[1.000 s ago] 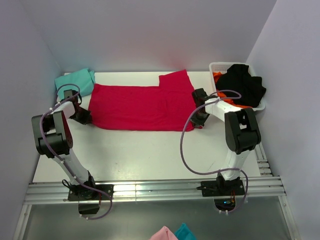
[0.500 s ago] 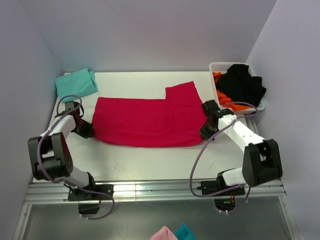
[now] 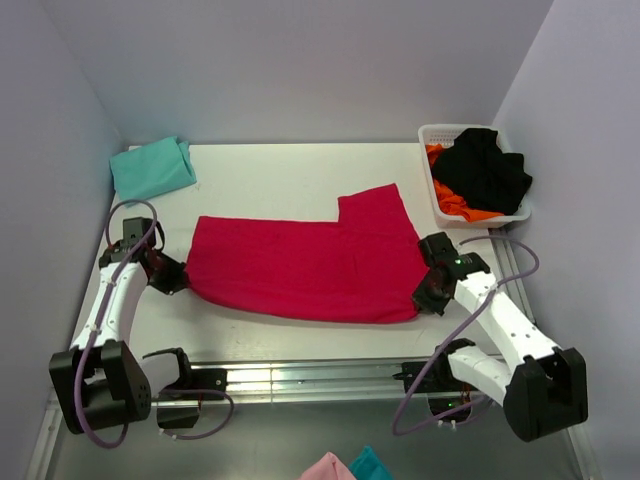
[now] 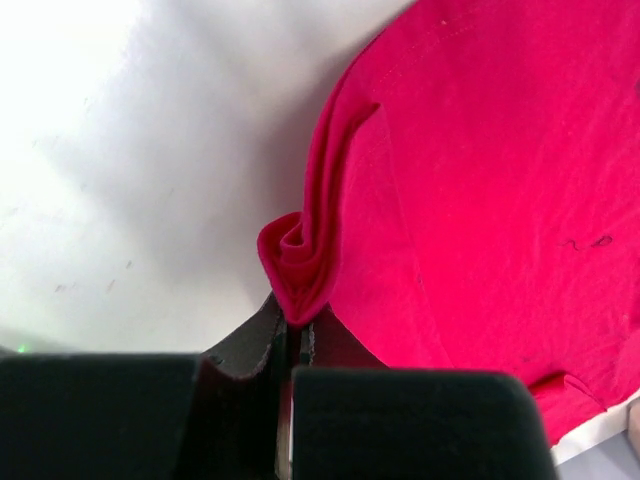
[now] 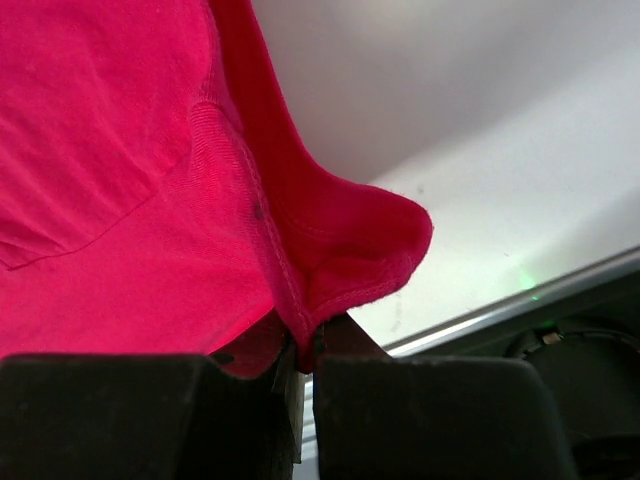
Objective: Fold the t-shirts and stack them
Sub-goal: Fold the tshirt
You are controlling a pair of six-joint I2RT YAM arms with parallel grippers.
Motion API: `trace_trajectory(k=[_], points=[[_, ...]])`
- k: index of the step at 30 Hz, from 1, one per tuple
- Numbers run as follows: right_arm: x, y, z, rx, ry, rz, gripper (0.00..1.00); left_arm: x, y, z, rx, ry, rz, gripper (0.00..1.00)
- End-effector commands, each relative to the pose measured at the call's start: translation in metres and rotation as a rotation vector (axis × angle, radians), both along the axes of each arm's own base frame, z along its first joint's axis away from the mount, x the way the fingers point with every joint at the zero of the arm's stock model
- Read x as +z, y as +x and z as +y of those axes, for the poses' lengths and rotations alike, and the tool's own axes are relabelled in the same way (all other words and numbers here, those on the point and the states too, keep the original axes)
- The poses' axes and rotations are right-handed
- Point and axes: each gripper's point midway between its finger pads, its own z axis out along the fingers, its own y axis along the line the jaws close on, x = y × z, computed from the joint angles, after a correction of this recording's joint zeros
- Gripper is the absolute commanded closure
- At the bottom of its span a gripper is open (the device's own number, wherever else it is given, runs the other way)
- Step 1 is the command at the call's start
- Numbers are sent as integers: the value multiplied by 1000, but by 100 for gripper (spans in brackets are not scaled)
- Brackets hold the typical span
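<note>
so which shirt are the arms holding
The large crimson-red cloth t-shirt, pinched at both ends; the teal cloth t-shirt lies apart in the far-left corner.

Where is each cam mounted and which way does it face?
Top external: above and behind the bases, looking down on the table; left arm, right arm, red shirt, teal shirt and basket show.
Left wrist: on the left arm, facing down along the left jaws, shut on a bunched edge of the red shirt.
Right wrist: on the right arm, facing down along the right jaws, shut on a shirt corner; metal rail behind.
Shared: all three show the red shirt; the wrist views show its opposite ends.
</note>
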Motion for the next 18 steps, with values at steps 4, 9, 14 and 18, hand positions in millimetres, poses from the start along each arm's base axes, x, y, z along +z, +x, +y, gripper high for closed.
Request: trace_trajectory(k=[4, 9, 14, 18], points=[[9, -24, -11, -4, -30, 23, 96, -3, -43, -8, -19, -6, 92, 84], [34, -29, -21, -14, -75, -9, 31, 5, -59, -13, -33, 1, 142, 17], [82, 9, -21, -21, -89, -137, 22, 60, -14, -16, -38, 5, 8, 0], [113, 70, -8, 38, -85, -246, 23, 119, 58, -7, -62, 43, -152, 1]])
